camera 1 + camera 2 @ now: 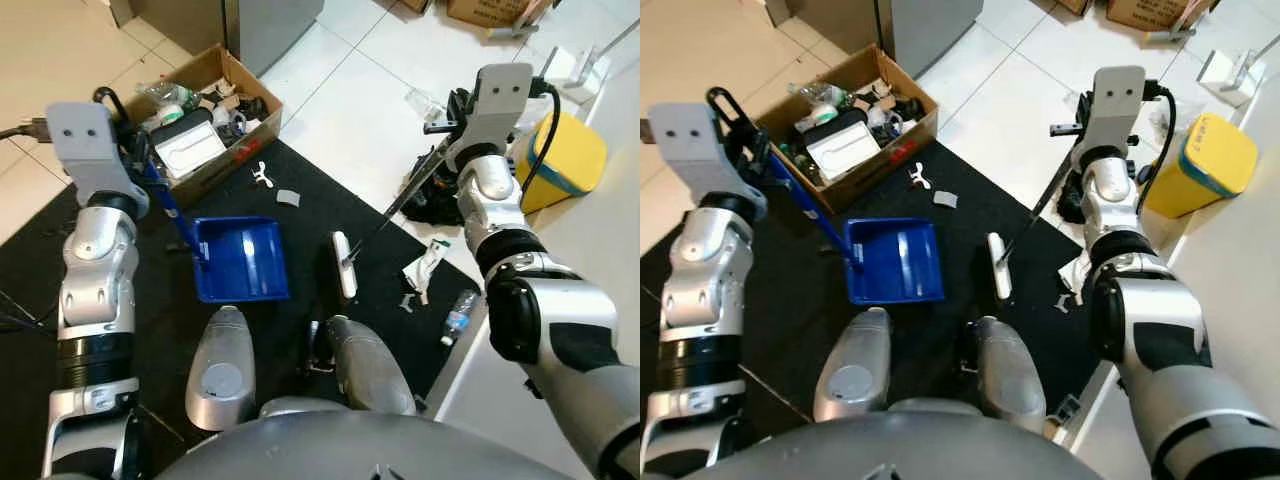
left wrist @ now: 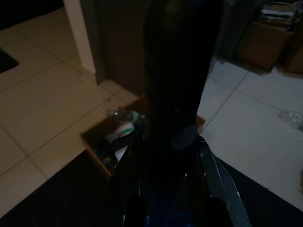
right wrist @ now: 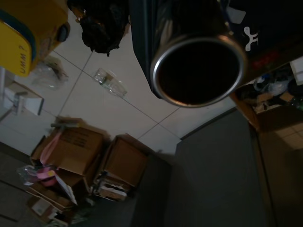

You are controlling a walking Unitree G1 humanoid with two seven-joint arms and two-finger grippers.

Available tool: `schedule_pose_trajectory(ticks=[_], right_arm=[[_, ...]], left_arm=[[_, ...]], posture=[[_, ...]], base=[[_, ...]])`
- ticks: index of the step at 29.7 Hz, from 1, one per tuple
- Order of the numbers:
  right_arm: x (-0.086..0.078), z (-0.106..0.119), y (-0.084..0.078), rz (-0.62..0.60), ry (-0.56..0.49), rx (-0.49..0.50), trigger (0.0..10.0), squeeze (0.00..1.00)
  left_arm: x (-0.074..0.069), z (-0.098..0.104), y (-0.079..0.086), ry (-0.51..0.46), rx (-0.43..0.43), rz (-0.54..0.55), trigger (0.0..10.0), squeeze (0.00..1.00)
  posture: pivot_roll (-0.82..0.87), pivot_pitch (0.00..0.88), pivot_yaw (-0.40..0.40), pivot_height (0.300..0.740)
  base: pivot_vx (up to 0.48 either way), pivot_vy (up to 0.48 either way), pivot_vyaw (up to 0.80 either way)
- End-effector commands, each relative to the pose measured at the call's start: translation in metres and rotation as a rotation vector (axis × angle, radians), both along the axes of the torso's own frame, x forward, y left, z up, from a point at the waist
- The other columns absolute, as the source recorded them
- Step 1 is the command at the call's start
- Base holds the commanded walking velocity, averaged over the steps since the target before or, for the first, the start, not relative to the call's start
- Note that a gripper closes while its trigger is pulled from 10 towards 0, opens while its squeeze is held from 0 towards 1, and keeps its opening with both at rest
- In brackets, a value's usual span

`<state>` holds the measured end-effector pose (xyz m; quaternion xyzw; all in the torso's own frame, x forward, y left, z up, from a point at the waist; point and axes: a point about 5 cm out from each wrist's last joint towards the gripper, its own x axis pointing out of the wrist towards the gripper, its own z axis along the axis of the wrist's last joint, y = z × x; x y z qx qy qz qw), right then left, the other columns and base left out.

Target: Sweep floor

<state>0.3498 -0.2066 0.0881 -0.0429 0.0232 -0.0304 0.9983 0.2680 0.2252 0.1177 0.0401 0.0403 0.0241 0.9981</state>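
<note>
Both end effectors' finger states stay hidden: left (image 1: 135, 150) at dustpan (image 1: 240, 258), right (image 1: 450, 135) at broom (image 1: 343, 263).

Bright overhead room light in my head views — dim and murky at both wrists.

White floor tiles (image 1: 340, 90) show soft glare; the black mat (image 1: 300, 230) stays crisp. My left wrist view is nearly black and out of focus up close — the right is shadowed, its metal tube end (image 3: 199, 71) gleaming at the rim.

The yellow bin (image 3: 23, 38) bears dark letters reading "UMM?"; no other text is legible.
</note>
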Motion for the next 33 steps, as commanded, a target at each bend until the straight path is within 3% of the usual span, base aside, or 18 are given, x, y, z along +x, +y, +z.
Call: schedule_pose_trajectory(ticks=[1,24,33], right_arm=[[-0.0006,-0.0005,-0.0020,-0.017,-0.002,0.010,10.0,0.00],[-0.0018,-0.0018,-0.0039,-0.025,0.003,0.008,10.0,0.00],[-0.0024,-0.0025,-0.0041,-0.029,0.003,0.009,10.0,0.00]], left_arm=[[0.0002,0.0007,-0.0001,-0.005,-0.014,0.004,10.0,0.00],[0.0020,0.0005,-0.0020,-0.005,-0.020,0.013,10.0,0.00],[0.0028,0.0016,-0.0015,-0.010,-0.016,0.015,10.0,0.00]], posture=[[0.32,0.043,-0.149,0.740],[0.32,0.050,-0.147,0.740],[0.32,0.051,-0.144,0.740]], base=[[0.000,0.446,0.00],[0.000,0.445,0.00],[0.000,0.082,0.00]])
